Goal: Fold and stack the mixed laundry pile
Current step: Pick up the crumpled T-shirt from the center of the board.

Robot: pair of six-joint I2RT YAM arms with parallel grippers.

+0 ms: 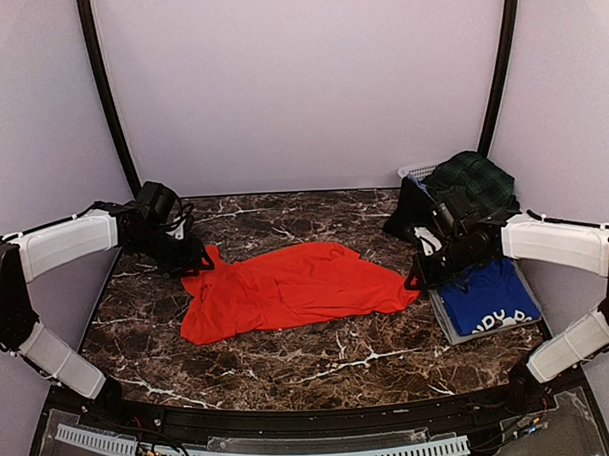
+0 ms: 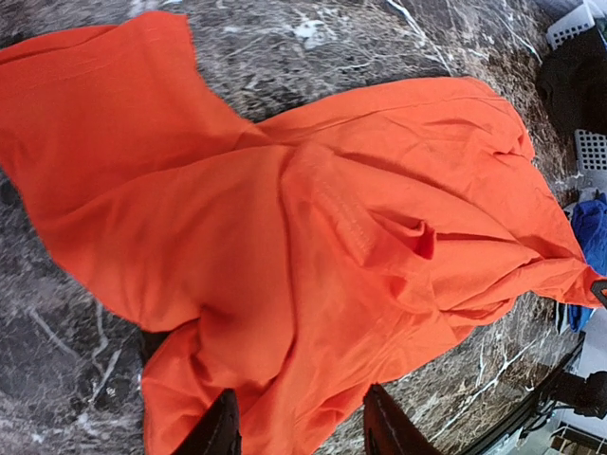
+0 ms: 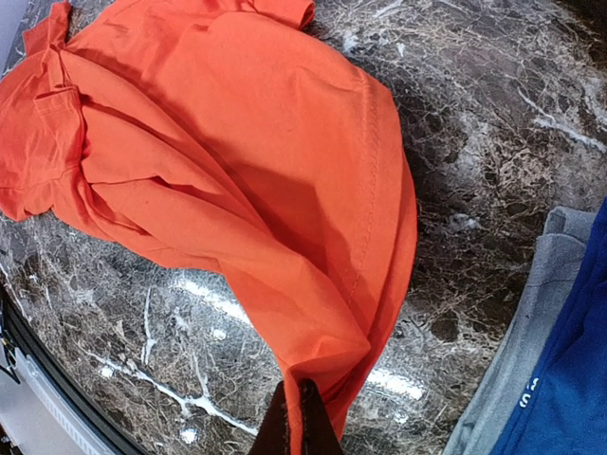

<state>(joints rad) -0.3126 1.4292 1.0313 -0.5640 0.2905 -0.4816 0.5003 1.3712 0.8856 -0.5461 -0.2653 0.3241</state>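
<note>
Lying crumpled in the middle of the surface [image 1: 319,363], spreading left to right: red shirt [image 1: 287,289]. Clamping together on its right corner: right jaws. Standing apart over its far left corner: left jaws, cloth showing between them. Resting on a folded grey garment at right: blue shirt [image 1: 487,292]. Heaping in the basket [image 1: 415,170] at far right: tartan skirt [image 1: 473,182], black garment [image 1: 409,214] hanging just left of it.

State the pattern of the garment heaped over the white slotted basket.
The heaped fabric garment is dark green tartan; the top external view shows it best.
</note>
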